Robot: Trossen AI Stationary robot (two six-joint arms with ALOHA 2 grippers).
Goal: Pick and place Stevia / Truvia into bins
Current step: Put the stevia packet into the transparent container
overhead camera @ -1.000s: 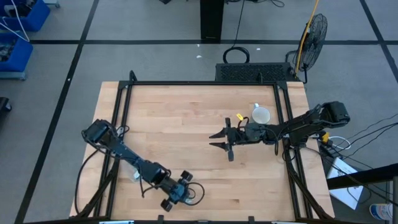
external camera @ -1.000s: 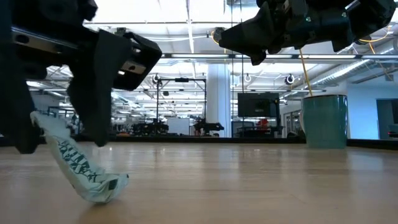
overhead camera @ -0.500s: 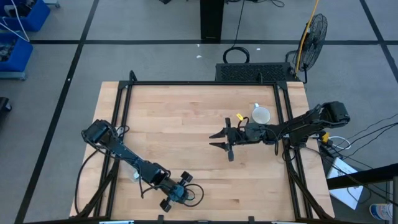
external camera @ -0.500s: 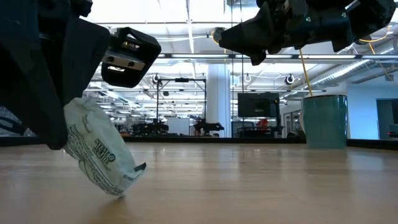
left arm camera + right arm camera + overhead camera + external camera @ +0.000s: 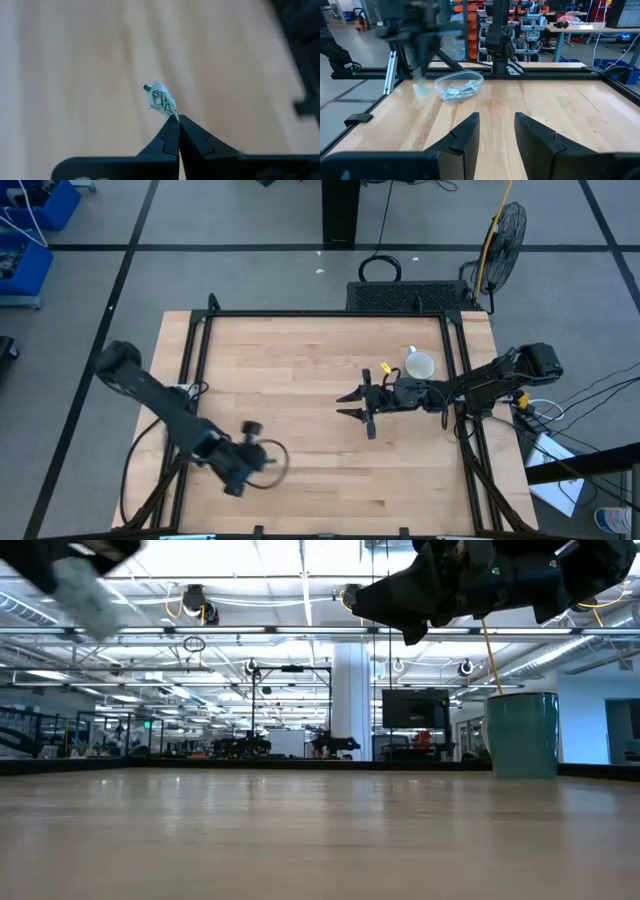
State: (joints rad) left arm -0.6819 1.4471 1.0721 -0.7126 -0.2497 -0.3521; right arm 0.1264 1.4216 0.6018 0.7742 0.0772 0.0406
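With several sachets already lying in the clear tub (image 5: 459,86) near the tabletop's left edge, the left gripper (image 5: 175,125) carries one more Stevia sachet (image 5: 162,100) pinched in closed jaws above the tabletop, not yet dropped, while the right gripper (image 5: 495,131) waits open-jawed mid-tabletop.

L tool (image 5: 176,131) pinched closed, R tool (image 5: 495,131) parted.

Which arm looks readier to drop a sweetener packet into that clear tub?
The left: its gripper is pinched shut on a sachet. The right gripper hangs open and empty, facing the tub.
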